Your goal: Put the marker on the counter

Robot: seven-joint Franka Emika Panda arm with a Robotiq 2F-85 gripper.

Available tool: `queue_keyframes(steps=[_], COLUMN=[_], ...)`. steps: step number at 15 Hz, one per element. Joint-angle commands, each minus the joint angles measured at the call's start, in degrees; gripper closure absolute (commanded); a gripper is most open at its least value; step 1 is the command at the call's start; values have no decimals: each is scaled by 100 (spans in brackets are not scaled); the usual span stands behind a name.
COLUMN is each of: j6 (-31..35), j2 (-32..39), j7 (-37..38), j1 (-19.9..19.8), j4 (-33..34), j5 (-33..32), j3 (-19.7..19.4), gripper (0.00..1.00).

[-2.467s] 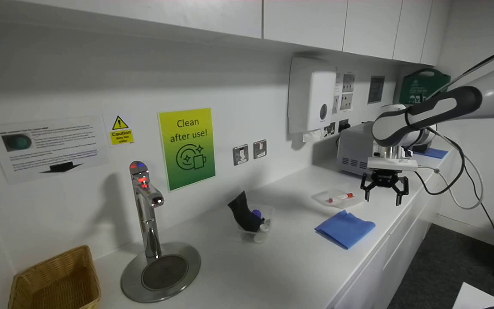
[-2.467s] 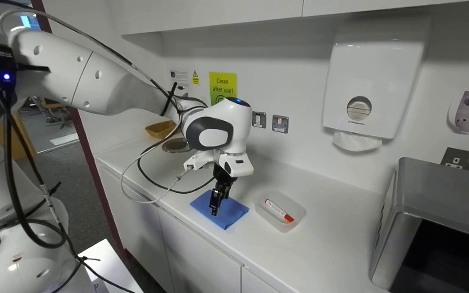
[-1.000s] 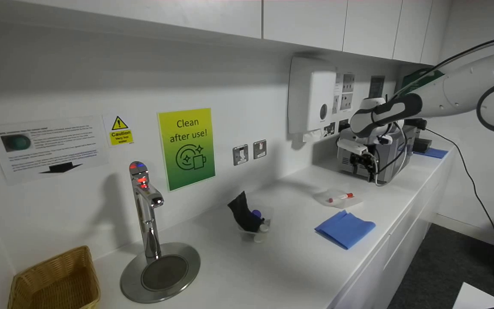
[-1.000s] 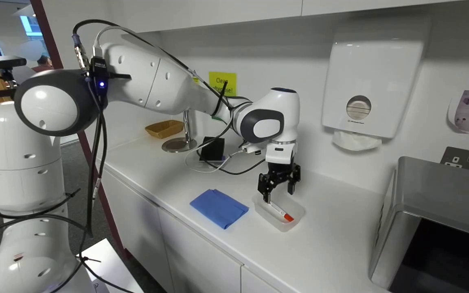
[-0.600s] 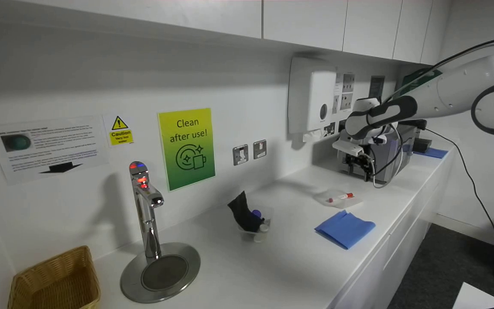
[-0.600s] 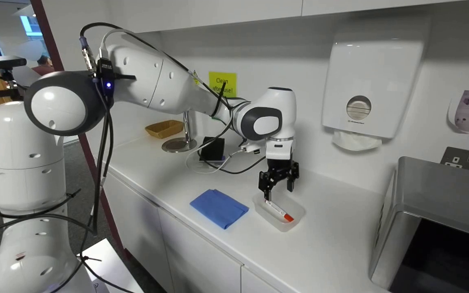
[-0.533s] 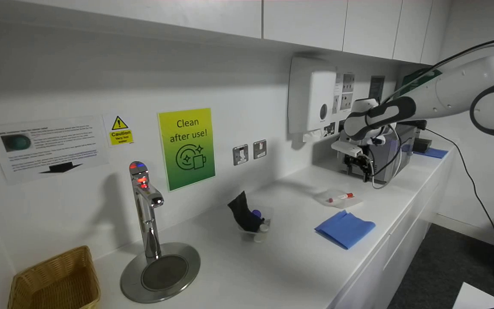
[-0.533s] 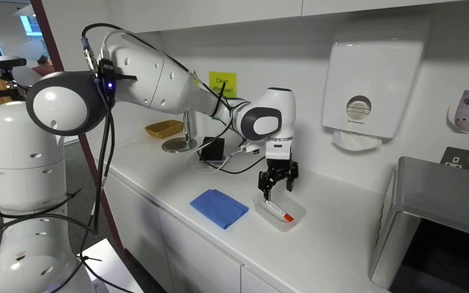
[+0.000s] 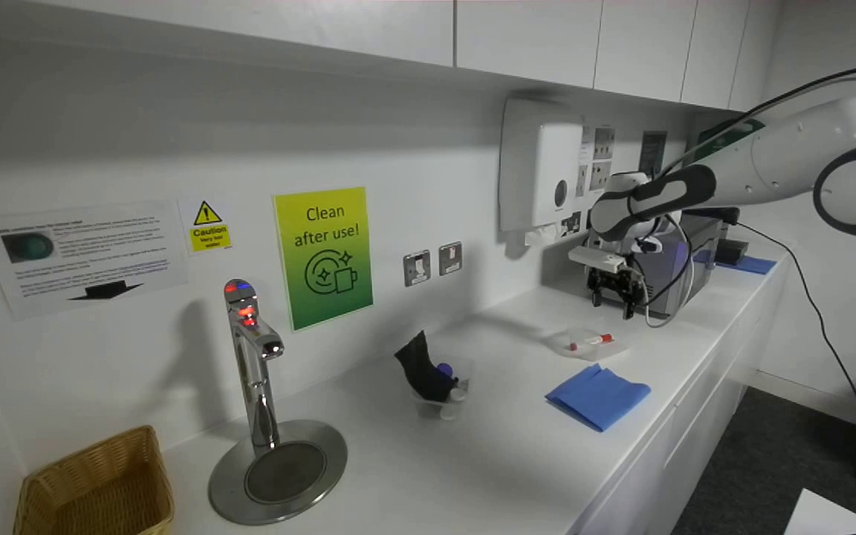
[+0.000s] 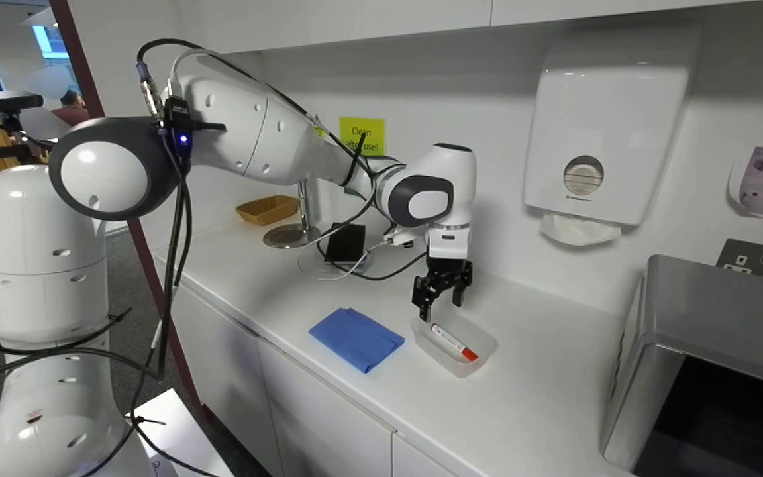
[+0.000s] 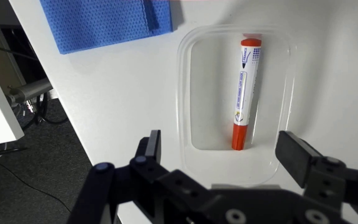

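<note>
- Your marker (image 11: 245,90) is lying in the clear plastic tub (image 11: 210,93), longer red end towards the jaws in your wrist view
- You've got the jaws spread wide, hovering above the worktop (image 11: 126,96) right by the tub
- Folded blue cloth (image 11: 104,25) sits just beside the tub
- Chrome tap (image 9: 253,375) stands well apart in an exterior view

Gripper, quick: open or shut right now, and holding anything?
Gripper: open, holding nothing; the marker lies in the plastic tub.
</note>
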Motion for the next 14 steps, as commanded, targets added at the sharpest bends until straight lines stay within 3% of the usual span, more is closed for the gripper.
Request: queue_keyframes(steps=[1, 9, 11, 14], j6=[-16, 17, 10, 9], j2=[6, 207, 272, 339], j7=[-10, 169, 222, 320], j1=[9, 50, 70, 103], j4=[16, 86, 114, 148], j5=[7, -18, -30, -56], j3=[-18, -23, -28, -32], gripper=[0, 0, 26, 35])
